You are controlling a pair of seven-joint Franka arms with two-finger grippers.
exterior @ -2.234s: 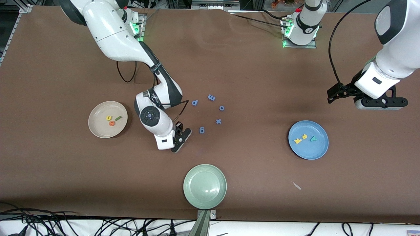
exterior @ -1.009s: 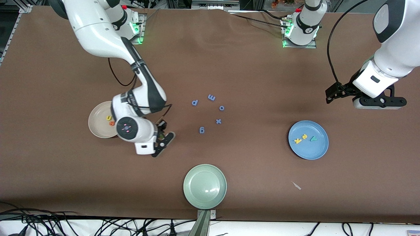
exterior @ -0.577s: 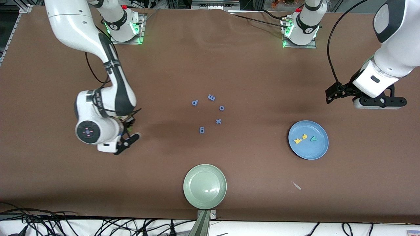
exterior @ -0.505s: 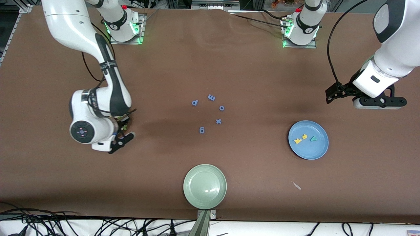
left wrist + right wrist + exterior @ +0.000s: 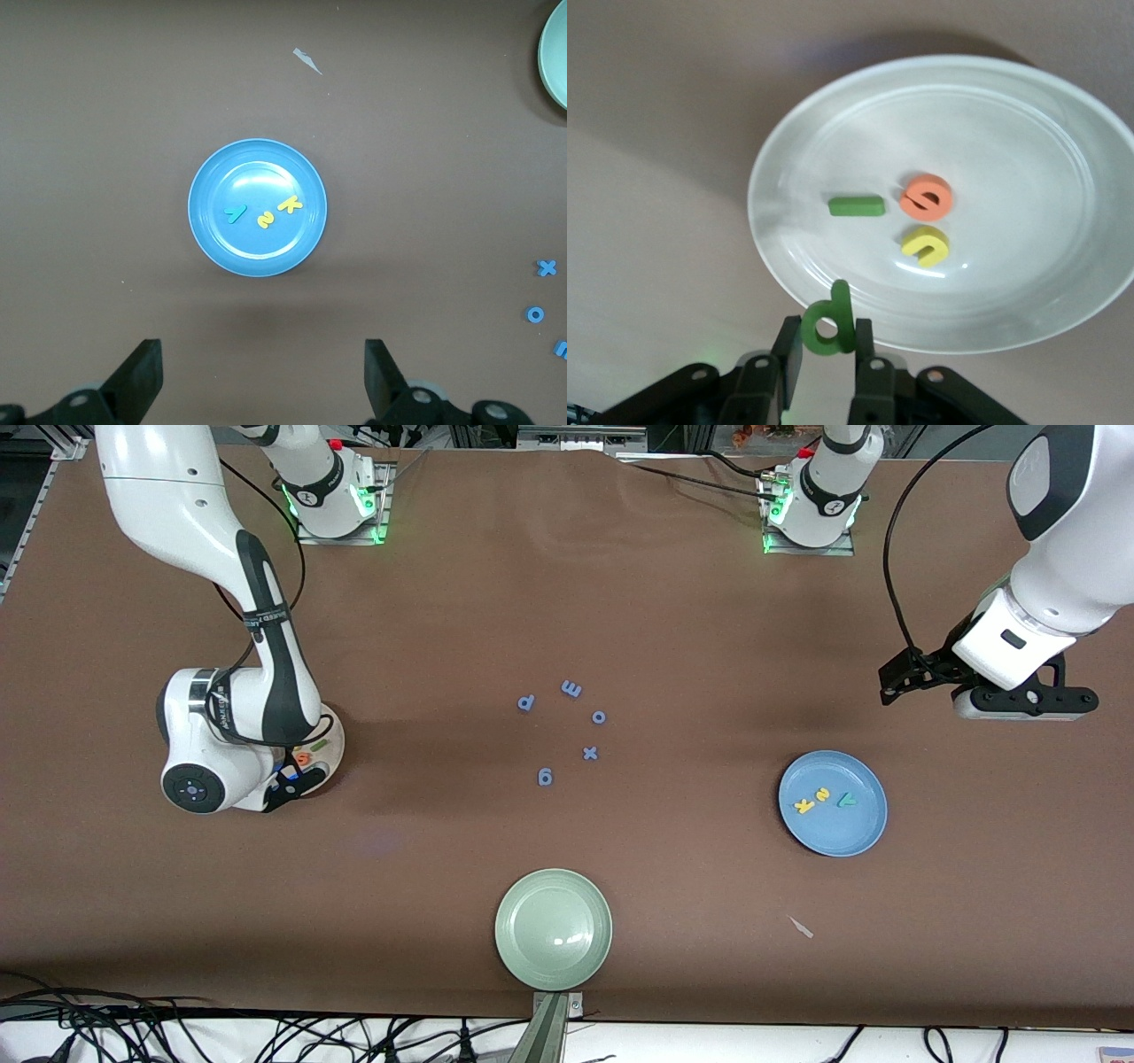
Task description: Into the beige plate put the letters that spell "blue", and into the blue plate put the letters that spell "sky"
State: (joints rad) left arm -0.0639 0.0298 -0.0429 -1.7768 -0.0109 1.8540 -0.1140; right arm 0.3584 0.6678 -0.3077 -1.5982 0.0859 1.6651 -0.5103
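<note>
My right gripper (image 5: 827,341) is shut on the olive-green b (image 5: 830,323), which stands upright over the rim of the beige plate (image 5: 1028,177). In that plate lie the dark green l (image 5: 857,206), the orange e (image 5: 926,197) and the yellow u (image 5: 926,245). In the front view the right arm covers most of the beige plate (image 5: 331,746). The blue plate (image 5: 833,834) holds the yellow k (image 5: 803,806), the yellow s (image 5: 822,795) and the teal y (image 5: 846,800). My left gripper (image 5: 263,390) waits open over bare table beside the blue plate (image 5: 248,252).
Several periwinkle-blue letters (image 5: 590,753) lie scattered at the table's middle. A pale green plate (image 5: 553,928) sits near the front edge. A small pale scrap (image 5: 801,926) lies nearer the front camera than the blue plate.
The right arm has swung from near the periwinkle letters toward its own end of the table, carrying the b to the beige plate's rim. The left arm has not moved.
</note>
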